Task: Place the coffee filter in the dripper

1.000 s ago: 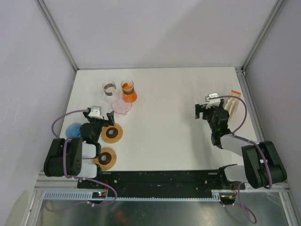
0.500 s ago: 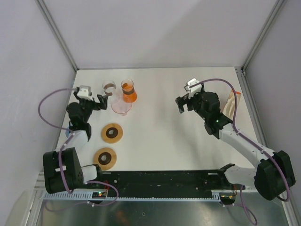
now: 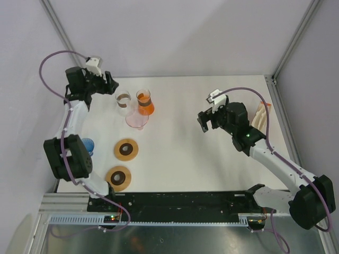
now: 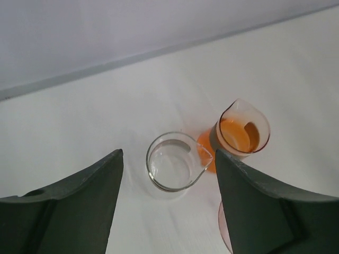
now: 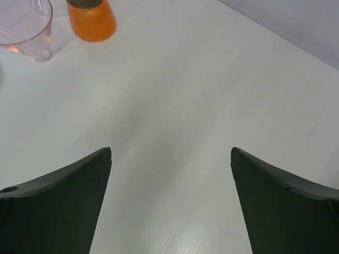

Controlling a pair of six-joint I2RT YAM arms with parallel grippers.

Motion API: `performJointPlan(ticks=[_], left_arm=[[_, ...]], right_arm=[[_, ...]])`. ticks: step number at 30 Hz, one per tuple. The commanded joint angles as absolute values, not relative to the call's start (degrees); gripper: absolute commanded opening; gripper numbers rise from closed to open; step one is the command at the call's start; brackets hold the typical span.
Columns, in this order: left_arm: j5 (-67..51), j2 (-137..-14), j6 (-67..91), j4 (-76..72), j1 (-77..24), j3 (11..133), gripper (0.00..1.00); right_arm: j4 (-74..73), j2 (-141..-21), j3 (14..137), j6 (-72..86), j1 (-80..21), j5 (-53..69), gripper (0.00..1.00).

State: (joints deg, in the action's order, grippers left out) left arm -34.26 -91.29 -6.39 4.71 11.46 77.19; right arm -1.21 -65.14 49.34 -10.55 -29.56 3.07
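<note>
- Both are empty: the left hand (image 3: 109, 84) hovers open above a clear glass (image 3: 123, 99), and the right hand (image 3: 203, 121) gapes wide over bare counter (image 3: 185, 159).
- What looks like the coffee filter (image 3: 263, 112) lies untouched to the right hand's right.
- The pink dripper (image 3: 136, 120) stands near the left hand.
- Picking up, carrying and seating are all left to do.

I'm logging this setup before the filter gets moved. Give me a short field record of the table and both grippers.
left gripper: open, empty, over the clear glass beaker
right gripper: open, empty, over bare white table
pink transparent plastic dripper: beside the orange glass carafe, no filter seen inside
tan paper coffee filters: at the table's right edge, untouched
brown round discs: two, near left
task state: filter not yet picked up
</note>
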Motion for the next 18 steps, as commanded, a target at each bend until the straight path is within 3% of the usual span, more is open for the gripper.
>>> performJointPlan(ticks=[1,5,18], left_arm=[[-27.15,-96.31,-13.37,16.59,8.86,83.44,0.76],[-24.93,-101.20,-14.46,18.86,8.03,87.38,0.72],[-16.66,-109.67,-16.03,19.61,4.08,91.92,0.48]], right_arm=[[-3.19,-65.66,51.50,-9.72,-29.65,3.17,0.99],[-3.85,-66.48,51.50,-9.42,-29.47,3.24,0.99],[-6.08,-66.67,51.50,-9.01,-29.23,2.75,0.99]])
